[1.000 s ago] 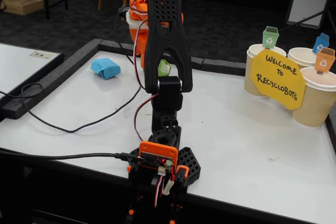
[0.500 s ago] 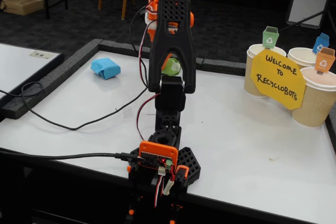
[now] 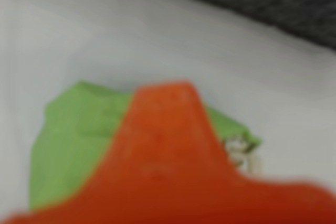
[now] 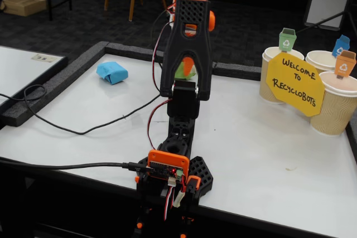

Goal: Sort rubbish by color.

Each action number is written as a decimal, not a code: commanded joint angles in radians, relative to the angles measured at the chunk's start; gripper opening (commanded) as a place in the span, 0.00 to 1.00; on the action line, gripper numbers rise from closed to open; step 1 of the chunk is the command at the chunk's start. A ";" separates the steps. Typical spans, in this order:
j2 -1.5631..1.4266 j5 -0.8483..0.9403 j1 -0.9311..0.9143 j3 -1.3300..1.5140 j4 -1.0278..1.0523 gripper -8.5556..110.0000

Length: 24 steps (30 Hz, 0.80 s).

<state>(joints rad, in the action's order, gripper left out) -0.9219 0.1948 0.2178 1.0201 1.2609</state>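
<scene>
Wrist view shows the gripper [image 3: 173,145] closing over the green wad [image 3: 63,150], judged light, soft, crushable paper, best pinched across its bulk; blue wad [image 4: 111,72] lies near the table's far-left corner.

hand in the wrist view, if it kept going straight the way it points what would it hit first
Most likely the crumpled lime green paper wad, which lies right under the orange finger of the hand, with the white table beneath it. The blur hides whether they already touch.
</scene>
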 commanded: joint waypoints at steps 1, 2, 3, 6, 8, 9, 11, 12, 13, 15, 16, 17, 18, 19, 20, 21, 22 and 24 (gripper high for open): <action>-0.075 0.006 -0.021 0.008 -0.037 0.10; -0.075 0.006 -0.017 0.017 -0.041 0.09; -0.075 0.006 -0.011 0.021 -0.043 0.08; -0.075 0.006 0.008 0.032 -0.046 0.07; -0.075 0.006 0.017 0.043 -0.054 0.07; -0.075 0.006 0.020 0.048 -0.060 0.07; -0.077 0.006 0.026 0.049 -0.061 0.07; -0.081 0.006 0.029 0.049 -0.063 0.07; -0.087 0.006 0.034 0.049 -0.064 0.07; -0.104 0.006 0.044 0.049 -0.071 0.07; -0.114 0.006 0.049 0.049 -0.071 0.07; -0.126 0.006 0.054 0.049 -0.071 0.07; -0.140 0.006 0.055 0.049 -0.069 0.07; -0.156 0.006 0.057 0.049 -0.063 0.07; -0.173 0.006 0.058 0.051 -0.057 0.07; -0.190 0.006 0.058 0.052 -0.049 0.07; -0.207 0.005 0.060 0.052 -0.040 0.07; -0.241 0.005 0.060 0.054 -0.017 0.07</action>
<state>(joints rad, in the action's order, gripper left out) -0.9587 0.1948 0.2393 1.0876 1.2164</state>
